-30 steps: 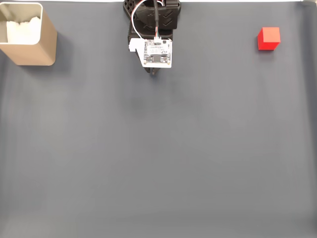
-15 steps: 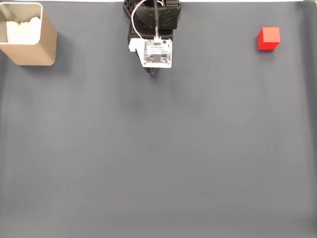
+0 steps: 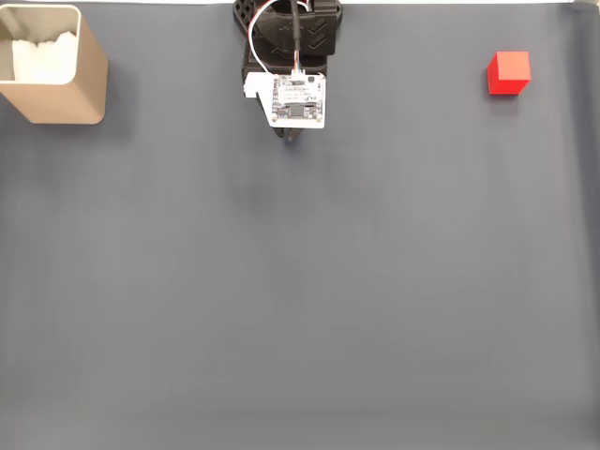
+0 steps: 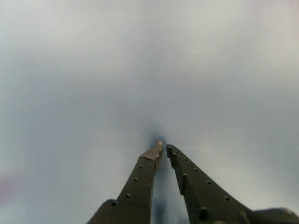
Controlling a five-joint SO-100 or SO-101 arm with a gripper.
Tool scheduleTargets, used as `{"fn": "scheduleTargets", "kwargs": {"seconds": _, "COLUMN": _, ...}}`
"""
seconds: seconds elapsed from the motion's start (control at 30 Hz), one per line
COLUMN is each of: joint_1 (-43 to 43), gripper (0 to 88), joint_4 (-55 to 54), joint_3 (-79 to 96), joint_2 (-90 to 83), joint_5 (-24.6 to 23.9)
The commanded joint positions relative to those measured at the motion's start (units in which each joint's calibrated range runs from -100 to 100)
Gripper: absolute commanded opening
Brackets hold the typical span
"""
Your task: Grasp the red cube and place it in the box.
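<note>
Grey mat (image 3: 300,281): covers the table.
Arm (image 3: 292,56): top centre of the mat, folded.
Box (image 3: 70,89): far left of the arm, white padding inside.
Red cube (image 3: 509,72): far right of the arm, opposite the box, well apart.
Gripper (image 4: 162,148): empty, fingers nearly together.

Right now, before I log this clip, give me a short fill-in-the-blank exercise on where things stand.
1. In the fixed view, the red cube sits near the top ____ corner.
2. The box holds white ____.
3. In the wrist view, the gripper holds ____.
4. The mat is ____ in colour.

Missing words: right; padding; nothing; grey
</note>
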Motion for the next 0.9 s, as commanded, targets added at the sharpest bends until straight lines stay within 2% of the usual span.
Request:
{"fn": "scheduleTargets", "kwargs": {"seconds": 0.0, "joint_1": 0.33, "gripper": 0.3, "joint_4": 1.20, "joint_3": 0.72, "joint_2": 0.17, "joint_5": 0.29}}
{"fn": "scheduleTargets", "kwargs": {"seconds": 0.6, "joint_1": 0.33, "gripper": 0.0, "joint_4": 0.87, "joint_3": 0.72, "joint_2": 0.17, "joint_5": 1.12}}
{"fn": "scheduleTargets", "kwargs": {"seconds": 0.87, "joint_1": 0.33, "gripper": 0.0, "joint_4": -9.46, "joint_3": 0.72, "joint_2": 0.87, "joint_5": -0.59}}
